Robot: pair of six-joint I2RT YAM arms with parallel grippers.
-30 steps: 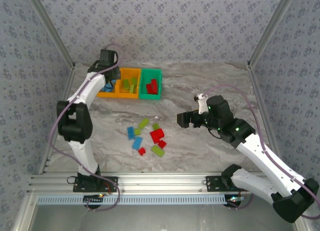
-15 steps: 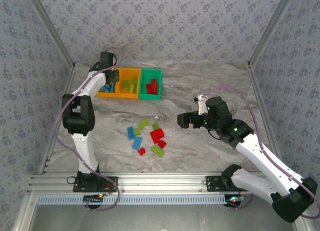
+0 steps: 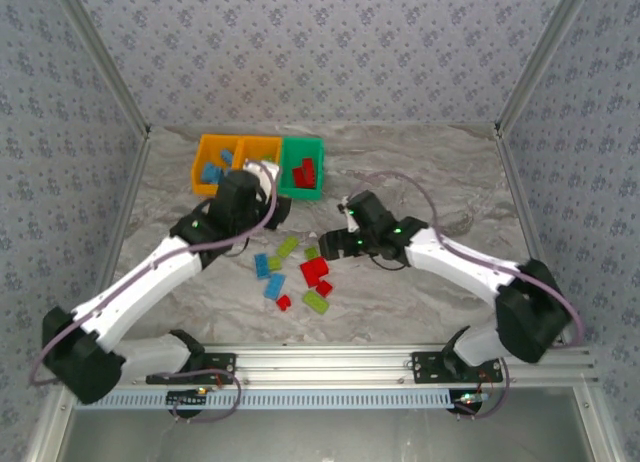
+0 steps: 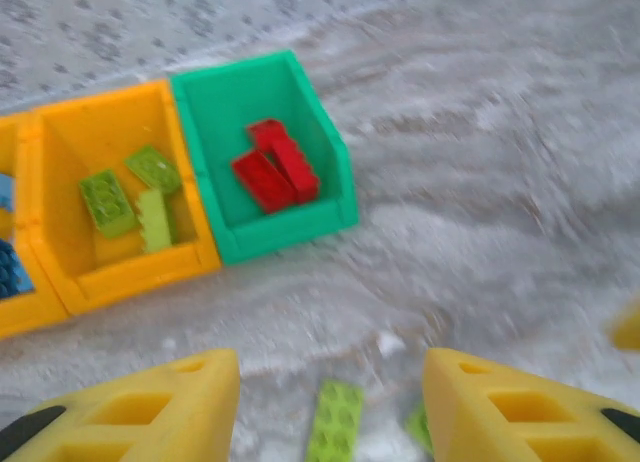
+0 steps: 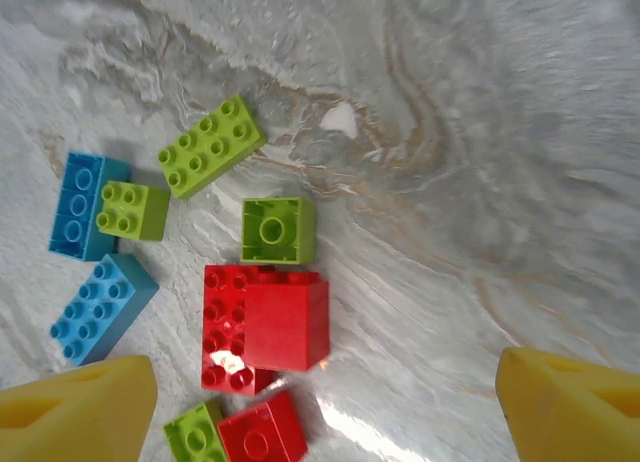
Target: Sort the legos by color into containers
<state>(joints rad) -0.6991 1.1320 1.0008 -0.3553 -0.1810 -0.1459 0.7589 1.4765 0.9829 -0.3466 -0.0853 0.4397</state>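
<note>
- The green bin [image 4: 285, 237] stands at the far side of the table [image 3: 430, 162]. It is the end one in a row of three joined bins. Red bricks [image 4: 275, 172] lie inside it.
- Touching the green bin is an orange bin [image 4: 70, 142] with lime green bricks [image 4: 130, 197] in it. One bin farther from the green bin is another orange bin [image 3: 215, 140], with blue bricks [image 3: 211, 172] in it. Each bin has its own color, and that is why those bricks lie where they do.
- Many legos are not sorted yet. The loose pile [image 3: 295, 272] lies on the table in front of the green bin, on the robot's side and well apart from it.
- The left gripper [image 4: 330, 377] hangs in the air near the green bin, on the side toward the pile. Its jaws are spread and nothing is between them. It looks free to fetch a brick.
- The right gripper [image 5: 320, 407] hangs over the pile, farther from the green bin than the left gripper is. Its jaws are spread wide and hold nothing.
- A big red brick [image 5: 285, 327] lies under that gap. The jaws are likely wide so they can come down around a brick. This one belongs in the green bin.
- A small lime brick [image 5: 277, 230] and a long lime brick [image 5: 210, 144] lie on the side of the red brick that faces the green bin. The bricks are crowded, so a grab could bump the ones next to it.
</note>
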